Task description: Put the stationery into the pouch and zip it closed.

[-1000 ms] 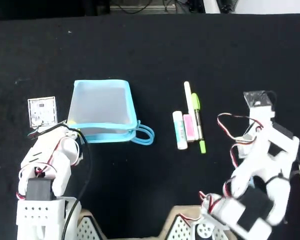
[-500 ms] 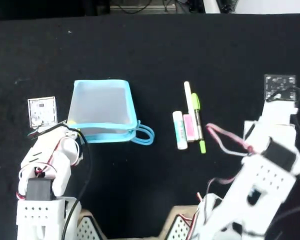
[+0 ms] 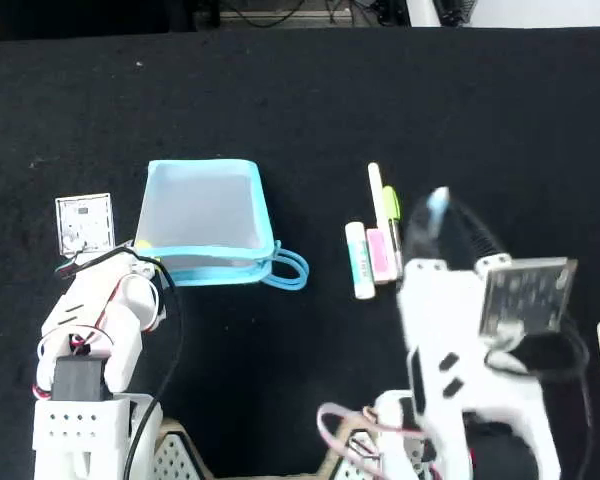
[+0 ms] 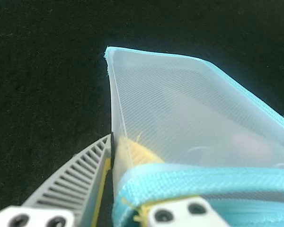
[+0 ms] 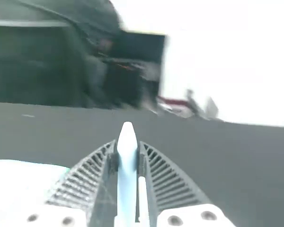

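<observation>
Two white plastic arms, left arm (image 3: 100, 320) and right arm (image 3: 450, 350), black motor blocks (image 3: 77, 380), red, white and black cables (image 3: 75, 345), hole-dotted bases (image 3: 75, 428), square wrist boards (image 3: 84, 222), grey ribbed fingers (image 4: 73, 177), dark screws (image 4: 163, 215), pale blue pen-like thing in right gripper (image 5: 128, 144)

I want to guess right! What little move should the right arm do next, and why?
Probably carry the pale blue pen-like thing in the right gripper left to the pouch. The pen, glue stick and eraser lie outside the pouch, which the left gripper holds by a corner, and the right gripper is raised right beside them.
</observation>
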Robot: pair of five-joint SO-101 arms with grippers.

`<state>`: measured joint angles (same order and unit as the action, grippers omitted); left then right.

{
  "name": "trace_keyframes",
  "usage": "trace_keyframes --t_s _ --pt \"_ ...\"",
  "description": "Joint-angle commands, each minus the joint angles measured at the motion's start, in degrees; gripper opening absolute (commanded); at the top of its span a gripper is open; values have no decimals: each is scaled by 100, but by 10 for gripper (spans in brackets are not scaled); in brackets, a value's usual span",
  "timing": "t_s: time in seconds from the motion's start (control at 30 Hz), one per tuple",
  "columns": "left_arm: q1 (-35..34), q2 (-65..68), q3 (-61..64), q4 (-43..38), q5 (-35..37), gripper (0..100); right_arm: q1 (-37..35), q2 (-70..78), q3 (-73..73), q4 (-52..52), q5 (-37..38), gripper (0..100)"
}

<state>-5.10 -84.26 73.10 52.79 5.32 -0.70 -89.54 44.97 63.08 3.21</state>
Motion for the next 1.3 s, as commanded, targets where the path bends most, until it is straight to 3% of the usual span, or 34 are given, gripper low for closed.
trace_keyframes --t_s 0.0,0.33,0.53,0.8,1.13,1.27 --pt "13 -79 -119 -114 -53 30 -1266 -295 -391 -202 -193 18" --pt "13 -79 -119 -114 -53 30 -3147 -286 -338 -1635 -501 15" --pt "13 -79 -119 -105 -53 30 -4185 -295 505 -2655 -457 15" --pt "13 -79 -110 -97 -53 30 -4290 -295 1560 -4299 -457 15" --pt "13 -79 -110 -97 -53 30 -4290 -295 2316 -4571 -448 18" --pt "13 -79 -110 -97 -53 30 -4281 -295 2721 -5266 -448 18"
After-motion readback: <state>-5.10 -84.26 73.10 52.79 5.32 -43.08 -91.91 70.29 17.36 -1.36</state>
